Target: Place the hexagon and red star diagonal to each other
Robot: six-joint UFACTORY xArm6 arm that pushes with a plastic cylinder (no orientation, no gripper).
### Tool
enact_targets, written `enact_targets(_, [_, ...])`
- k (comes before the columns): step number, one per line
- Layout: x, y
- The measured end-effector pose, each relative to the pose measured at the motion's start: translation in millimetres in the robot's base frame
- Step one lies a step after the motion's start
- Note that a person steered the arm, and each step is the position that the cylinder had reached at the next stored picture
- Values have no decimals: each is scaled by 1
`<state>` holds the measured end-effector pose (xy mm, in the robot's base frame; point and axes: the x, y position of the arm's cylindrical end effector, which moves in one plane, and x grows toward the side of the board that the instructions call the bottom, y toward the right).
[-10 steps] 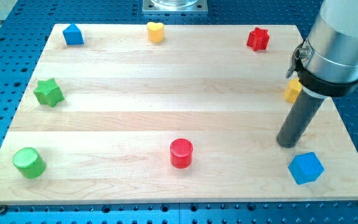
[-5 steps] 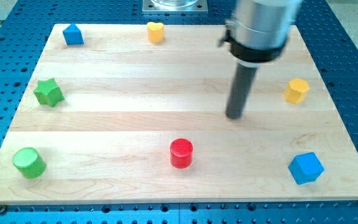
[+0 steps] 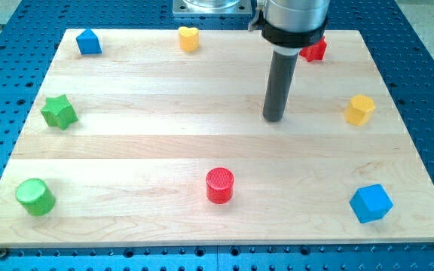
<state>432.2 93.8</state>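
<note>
The yellow hexagon point(image 3: 359, 109) lies near the board's right edge. The red star point(image 3: 316, 50) sits near the view's top right, partly hidden behind the arm. My tip point(image 3: 273, 119) rests on the board, well to the left of the hexagon and below-left of the red star, touching no block.
A blue cube point(image 3: 371, 202) lies at the bottom right and a red cylinder point(image 3: 219, 185) at bottom centre. A green cylinder point(image 3: 35, 196), a green star point(image 3: 59, 111), a blue house-shaped block point(image 3: 89, 41) and a yellow heart point(image 3: 189, 38) lie along the left and top. The wooden board point(image 3: 149, 98) carries them all.
My tip has moved left and up, from just above-left of the blue cube to the board's upper middle. The blocks have not moved.
</note>
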Motion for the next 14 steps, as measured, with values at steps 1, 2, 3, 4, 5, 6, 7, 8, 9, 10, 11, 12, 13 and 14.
enact_targets(1, [43, -8])
enact_targets(2, [76, 54])
enact_targets(3, [87, 125])
enact_targets(4, [76, 182])
enact_targets(5, [76, 176])
enact_targets(6, [54, 111])
enact_targets(7, [32, 43])
enact_targets(8, [27, -3])
enact_targets(9, [50, 44])
enact_targets(10, [58, 129])
enact_targets(11, [17, 176])
enact_targets(12, [-11, 188])
enact_targets(13, [-29, 72])
enact_targets(14, [17, 55])
